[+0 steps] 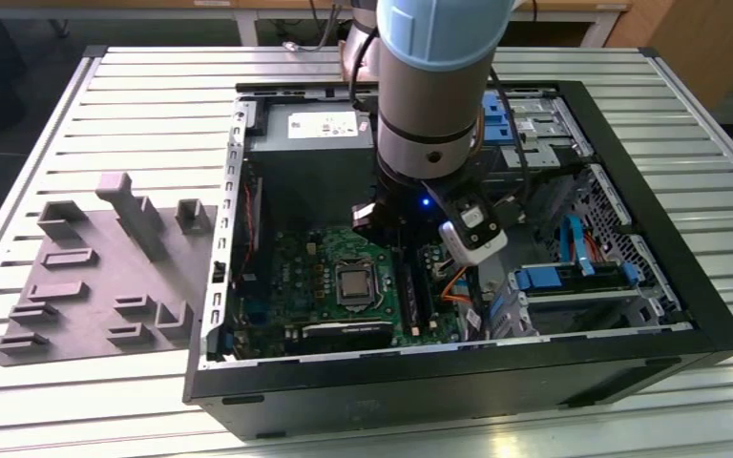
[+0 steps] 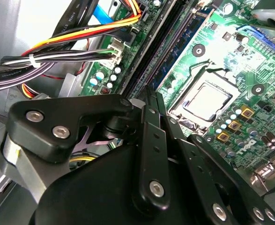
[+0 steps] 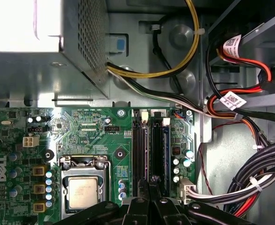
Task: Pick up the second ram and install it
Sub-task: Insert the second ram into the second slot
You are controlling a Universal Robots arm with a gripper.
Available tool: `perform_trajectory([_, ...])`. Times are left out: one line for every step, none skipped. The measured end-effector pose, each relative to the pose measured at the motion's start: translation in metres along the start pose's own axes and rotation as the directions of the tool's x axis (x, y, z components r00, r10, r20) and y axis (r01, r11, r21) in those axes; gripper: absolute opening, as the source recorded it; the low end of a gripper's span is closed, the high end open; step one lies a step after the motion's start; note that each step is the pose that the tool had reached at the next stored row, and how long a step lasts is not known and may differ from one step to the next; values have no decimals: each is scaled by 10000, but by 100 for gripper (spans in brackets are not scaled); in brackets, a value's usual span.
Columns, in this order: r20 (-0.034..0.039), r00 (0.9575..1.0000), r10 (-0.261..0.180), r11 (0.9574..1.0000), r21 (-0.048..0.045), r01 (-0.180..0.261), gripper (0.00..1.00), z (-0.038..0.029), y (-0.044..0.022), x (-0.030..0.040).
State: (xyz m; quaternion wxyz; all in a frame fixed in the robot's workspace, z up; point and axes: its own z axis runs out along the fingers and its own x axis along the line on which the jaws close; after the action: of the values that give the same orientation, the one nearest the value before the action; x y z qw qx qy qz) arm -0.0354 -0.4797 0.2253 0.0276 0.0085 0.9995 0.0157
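Note:
My gripper (image 3: 150,180) is down inside the open computer case (image 1: 672,286), and its two thin black fingers (image 2: 152,101) are pressed together. The tips hang just over the black memory slots (image 3: 149,140) on the green motherboard (image 1: 328,253), next to the processor socket (image 3: 83,192). A long dark stick, the second ram (image 1: 408,286), stands on edge in the slots directly below the fingertips. I cannot tell whether the fingers touch it. The arm (image 1: 424,143) hides only the top of the gripper's body in the exterior view.
A grey plastic tray (image 1: 99,277) with raised blocks lies on the slatted table at the exterior view's left. Bundled cables (image 3: 249,183), the power supply (image 3: 43,51) and blue drive brackets (image 1: 557,277) crowd the case around the slots.

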Motion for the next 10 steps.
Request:
perform_trajectory([-1, 10000, 0, 10000, 2, 0, 11, 1, 0, 0])
perform_trajectory([0, 10000, 0, 10000, 1, 0, 11, 4, 0, 1])
perform_trajectory([0, 10000, 0, 10000, 1, 0, 11, 7, 0, 1])
perform_trajectory([0, 10000, 0, 10000, 0, 0, 11, 9, 0, 1])
perform_trajectory([0, 10000, 0, 10000, 1, 0, 11, 9, 0, 1])
perform_trajectory([0, 10000, 1, 10000, 1, -1, 11, 9, 0, 1])
perform_trajectory([0, 10000, 0, 10000, 1, 0, 11, 10, 0, 1])
perform_trajectory([0, 10000, 0, 10000, 0, 0, 11, 11, 0, 1])
perform_trajectory([0, 10000, 0, 10000, 0, 0, 11, 11, 0, 1])
perform_trajectory([0, 10000, 1, 10000, 0, -1, 11, 11, 0, 1])
